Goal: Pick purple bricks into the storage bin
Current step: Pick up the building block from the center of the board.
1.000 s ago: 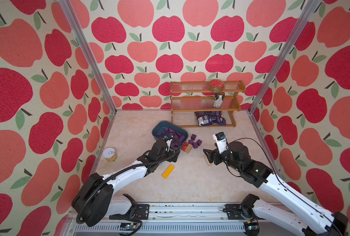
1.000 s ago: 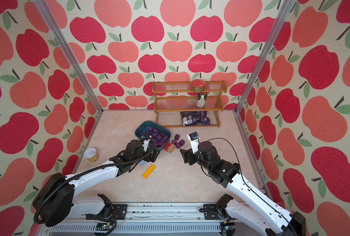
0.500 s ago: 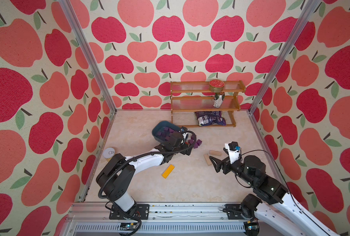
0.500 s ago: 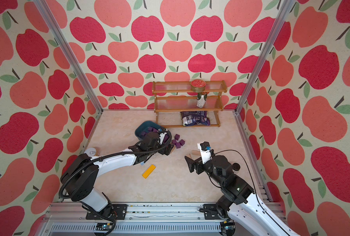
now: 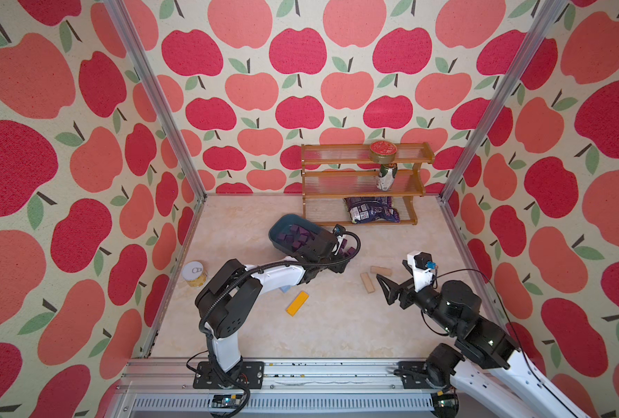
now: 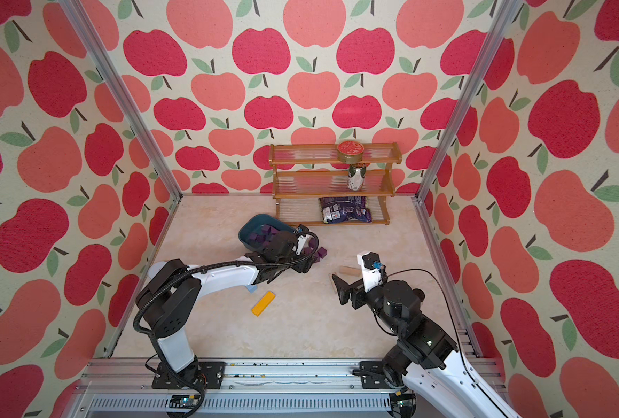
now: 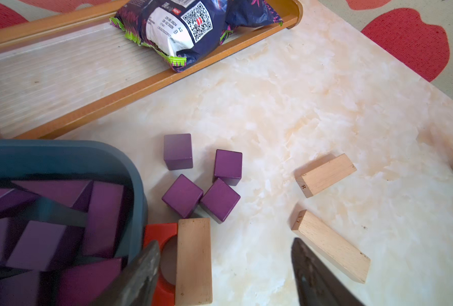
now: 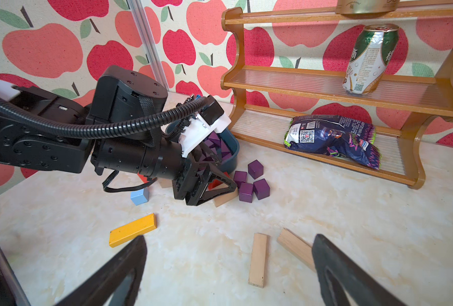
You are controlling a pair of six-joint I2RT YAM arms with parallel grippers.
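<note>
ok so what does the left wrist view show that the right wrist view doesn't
Only left wrist: numbers on the ends of the tan blocks and an unblocked look into the bin. Only right wrist: the left arm, yellow block, light-blue block and the can on the rack. Both: four loose purple cubes beside the bin, the snack bag, two tan blocks.

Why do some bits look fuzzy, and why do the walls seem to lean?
Left wrist view: the left gripper shows blurred fingers, and the purple bricks inside the storage bin look soft, while the loose purple cubes are sharp. Right wrist view: the right gripper has soft fingers. In both top views the corner posts splay outward, likely a wide lens.
</note>
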